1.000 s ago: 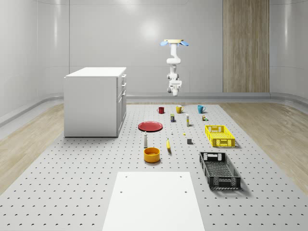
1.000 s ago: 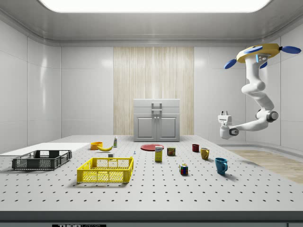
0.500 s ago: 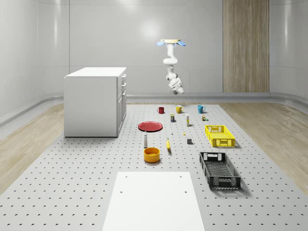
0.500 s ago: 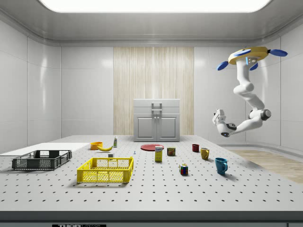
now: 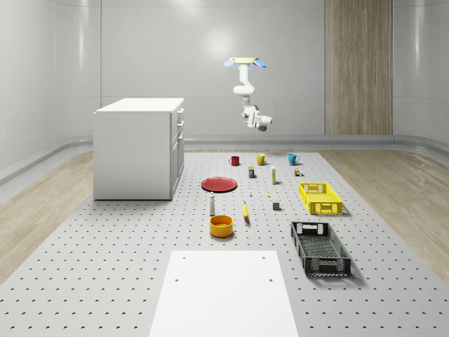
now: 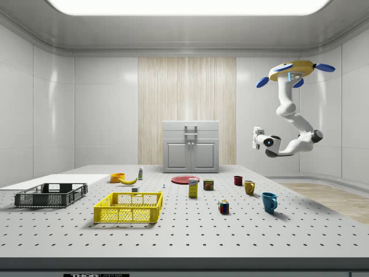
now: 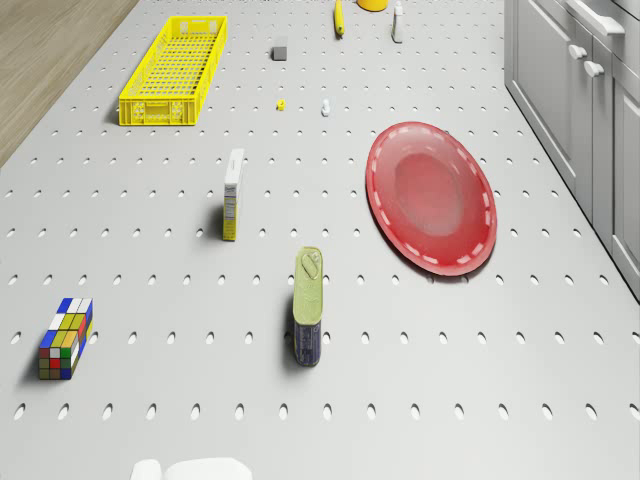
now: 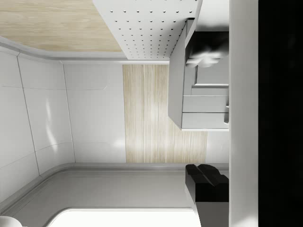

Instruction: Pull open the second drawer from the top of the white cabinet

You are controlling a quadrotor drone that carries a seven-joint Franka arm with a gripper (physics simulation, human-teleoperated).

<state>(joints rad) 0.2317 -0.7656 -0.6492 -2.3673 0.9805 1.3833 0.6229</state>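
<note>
- Whole-scene view puts the white cabinet (image 5: pixel 140 149) at the table's left, its drawer fronts facing right toward the clutter; the second drawer from the top (image 5: pixel 179 127) sits flush with the others.
- Hovering high above the table's far end is the drone (image 5: pixel 245 62), over the mugs and well apart from the cabinet. Its arm (image 6: pixel 288 124) hangs down and bends back toward the cabinet.
- Out at the arm's end, level with the cabinet's upper part, is the gripper (image 6: pixel 255 139); whether its fingers are apart or together, I cannot tell.
- Between robot and cabinet, the red plate (image 7: pixel 431 196) lies on the table just in front of the cabinet doors.
- Farther right sit a yellow basket (image 5: pixel 320 198) and a black basket (image 5: pixel 320 248).
- Small things are scattered around: an orange bowl (image 5: pixel 221 225), a tin can (image 7: pixel 308 319), a slim box (image 7: pixel 232 194) and a colour cube (image 7: pixel 65 338).
- Labels on the can and box are too small to read.
</note>
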